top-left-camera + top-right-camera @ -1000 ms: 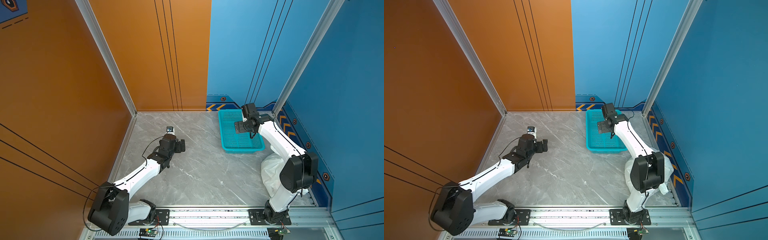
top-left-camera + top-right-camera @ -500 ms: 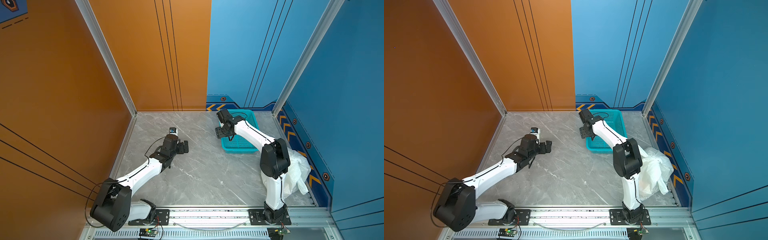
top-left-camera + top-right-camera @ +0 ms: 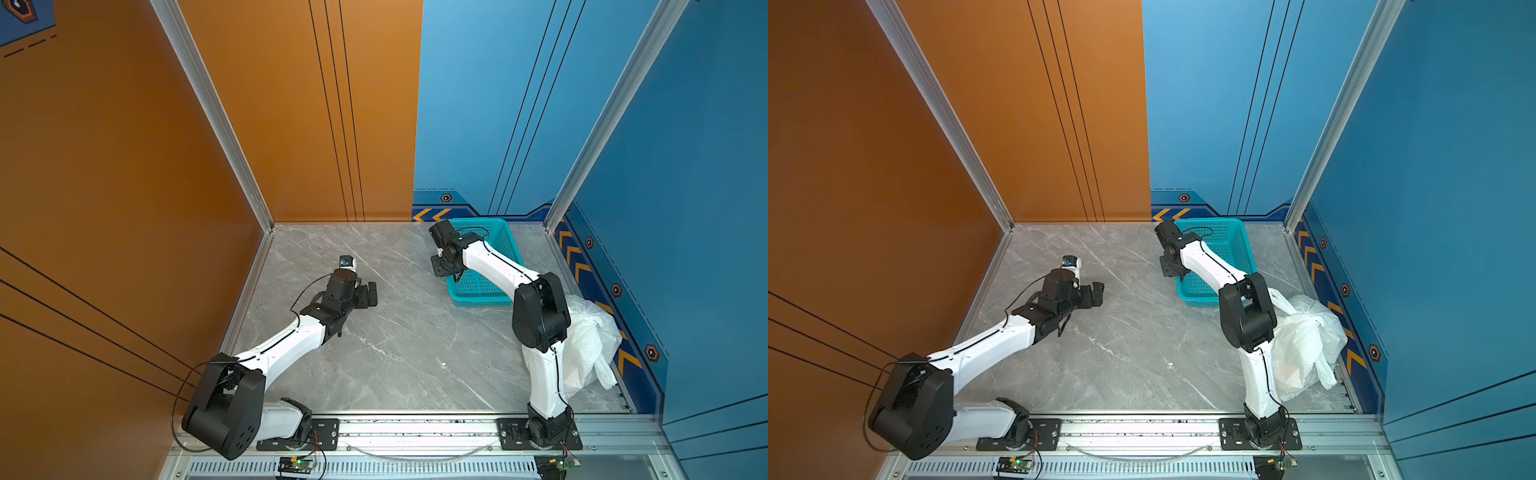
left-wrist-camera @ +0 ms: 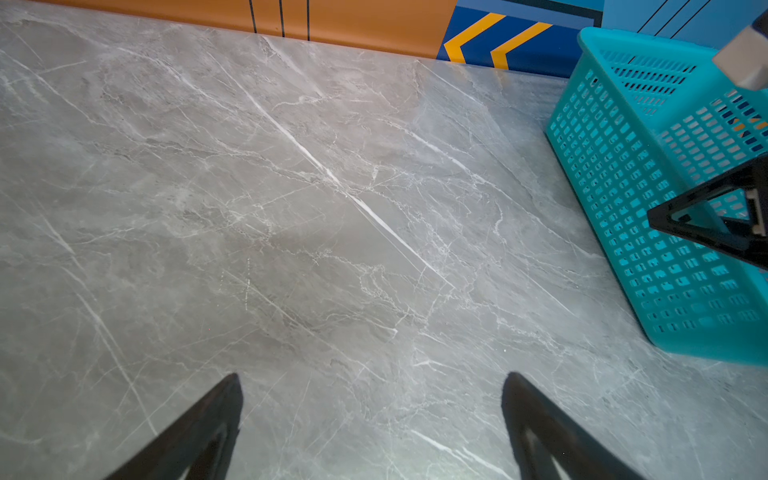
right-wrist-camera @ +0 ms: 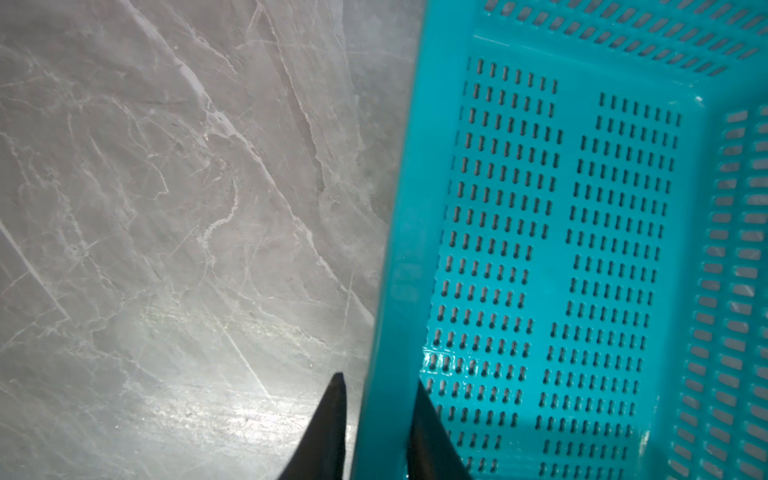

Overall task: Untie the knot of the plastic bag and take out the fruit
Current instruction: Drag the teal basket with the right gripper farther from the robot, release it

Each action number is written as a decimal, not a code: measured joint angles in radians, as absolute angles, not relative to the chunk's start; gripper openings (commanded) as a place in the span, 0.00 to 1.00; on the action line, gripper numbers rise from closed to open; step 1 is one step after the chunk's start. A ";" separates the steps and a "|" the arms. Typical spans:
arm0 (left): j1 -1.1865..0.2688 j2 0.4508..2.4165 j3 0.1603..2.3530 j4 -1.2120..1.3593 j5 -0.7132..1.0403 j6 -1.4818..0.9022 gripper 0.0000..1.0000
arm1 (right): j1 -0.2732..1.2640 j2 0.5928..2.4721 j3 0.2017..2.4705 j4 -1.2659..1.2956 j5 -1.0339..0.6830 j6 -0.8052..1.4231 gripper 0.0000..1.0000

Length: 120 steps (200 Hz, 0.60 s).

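The right gripper (image 5: 378, 384) first: its 2 fingers (image 5: 332, 419) straddle the side wall of the teal basket (image 5: 401, 216), 1 outside over the table (image 5: 166, 249), 1 inside, and they pinch that wall between them. It's a narrow grip, with only the plastic wall in it. In both top views this gripper (image 3: 446, 270) (image 3: 1172, 270) points down at the basket's left-hand wall. The wrist is bent over, and the white forearm runs back to a raised black elbow above the near right base.

Over to the left gripper (image 4: 372, 376): its jaws are spread wide and it holds nothing, just grey marble below. Its arm lies low, stretched from the near left base and aimed toward the middle, well apart from the basket.

And the plastic bag (image 3: 1308, 345)? It sits in the near right corner against the blue wall, partly behind the right arm's elbow and well away from both grippers. The knot is too small and crumpled to pick out. The fruit is hidden inside; only a faint orange tint shows through the plastic in a top view.
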<state>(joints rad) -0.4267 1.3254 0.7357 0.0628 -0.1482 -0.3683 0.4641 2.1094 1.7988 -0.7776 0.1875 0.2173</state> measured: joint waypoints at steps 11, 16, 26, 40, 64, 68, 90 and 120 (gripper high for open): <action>-0.427 1.325 0.736 0.063 -0.148 -0.368 0.98 | 0.451 2.109 1.799 -0.774 0.187 0.202 0.13; -0.427 1.326 0.736 0.063 -0.148 -0.368 0.98 | 0.445 2.109 1.799 -0.767 0.186 0.194 0.12; -0.427 1.326 0.736 0.063 -0.148 -0.368 0.98 | 0.435 2.109 1.799 -0.767 0.191 0.195 0.10; -0.427 1.326 0.736 0.062 -0.149 -0.368 0.98 | 0.415 2.110 1.799 -0.767 0.191 0.185 0.09; -0.427 1.326 0.736 0.062 -0.148 -0.368 0.98 | 0.369 2.112 1.799 -0.767 0.196 0.164 0.09; -0.427 1.326 0.736 0.062 -0.148 -0.368 0.98 | 0.360 2.112 1.800 -0.767 0.196 0.160 0.08; -0.427 1.332 0.745 0.059 -0.148 -0.368 0.98 | 0.303 2.126 1.816 -0.766 0.207 0.138 0.08; -0.427 1.351 0.771 0.056 -0.148 -0.368 0.98 | 0.223 2.155 1.854 -0.765 0.214 0.112 0.08</action>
<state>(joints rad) -0.4267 1.3506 0.7708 0.0563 -0.1478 -0.3676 0.2226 2.1551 1.8542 -0.7654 0.2142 0.1123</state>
